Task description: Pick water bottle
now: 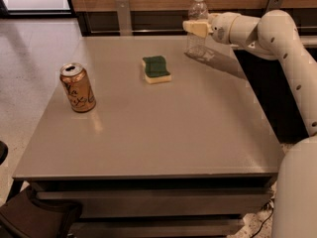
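The water bottle (197,10) is a small clear plastic bottle with a white cap. It stands upright at the far right of the grey table (148,128). My gripper (196,28) reaches in from the right at the bottle's mid-height and covers its label band. The white arm (277,38) runs off to the right and down the frame edge.
A copper-gold soda can (77,88) stands at the table's left. A green and yellow sponge (156,69) lies left of the bottle, toward the back middle. A wooden wall with dark rail runs behind the table. A dark chair (34,217) sits at the lower left.
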Robot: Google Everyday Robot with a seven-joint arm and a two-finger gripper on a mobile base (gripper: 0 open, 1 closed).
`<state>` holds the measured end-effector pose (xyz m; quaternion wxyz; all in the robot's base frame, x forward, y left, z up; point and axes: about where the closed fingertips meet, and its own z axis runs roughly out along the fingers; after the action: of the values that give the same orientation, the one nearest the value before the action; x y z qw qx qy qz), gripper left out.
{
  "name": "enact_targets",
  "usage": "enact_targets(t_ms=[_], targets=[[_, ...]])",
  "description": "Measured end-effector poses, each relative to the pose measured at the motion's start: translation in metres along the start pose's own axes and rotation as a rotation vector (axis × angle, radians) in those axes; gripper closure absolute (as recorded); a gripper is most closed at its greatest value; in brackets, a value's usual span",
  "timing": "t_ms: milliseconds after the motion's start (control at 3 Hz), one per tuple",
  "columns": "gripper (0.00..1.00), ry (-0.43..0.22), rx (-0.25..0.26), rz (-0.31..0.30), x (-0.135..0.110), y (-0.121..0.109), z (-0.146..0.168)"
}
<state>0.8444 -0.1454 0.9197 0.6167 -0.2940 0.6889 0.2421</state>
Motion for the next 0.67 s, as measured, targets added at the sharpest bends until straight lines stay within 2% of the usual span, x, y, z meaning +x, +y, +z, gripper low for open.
enact_targets(t_ms=[667], targets=[[0.96, 0.001, -0.009, 0.002, 0.0013, 0.004, 0.0056]])
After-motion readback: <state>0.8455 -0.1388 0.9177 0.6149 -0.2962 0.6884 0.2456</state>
